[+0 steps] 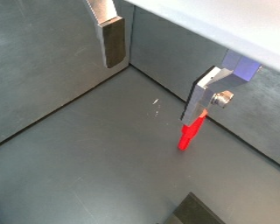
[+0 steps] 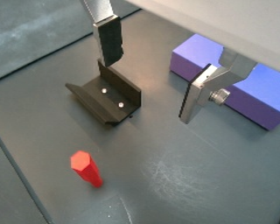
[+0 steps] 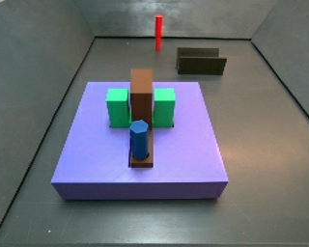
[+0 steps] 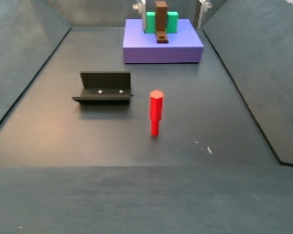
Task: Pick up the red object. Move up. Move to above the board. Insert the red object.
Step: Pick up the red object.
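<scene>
The red object (image 4: 156, 112) is a thin red peg standing upright on the grey floor, apart from the fixture. It also shows in a side view (image 3: 158, 32) and in both wrist views (image 2: 87, 168) (image 1: 191, 133), partly behind a finger in one. The gripper (image 2: 150, 89) is open and empty, high above the floor near the red peg; it also shows in a wrist view (image 1: 154, 92). The brown board (image 3: 142, 106) stands on the purple platform (image 3: 183, 164) between green blocks (image 3: 116, 106). A blue peg (image 3: 139, 140) stands in the board's near end.
The dark L-shaped fixture (image 4: 106, 88) stands on the floor left of the red object; it also shows in a wrist view (image 2: 108, 98) and a side view (image 3: 201, 62). Grey walls enclose the floor. The purple platform's corner (image 2: 230, 74) lies by one finger.
</scene>
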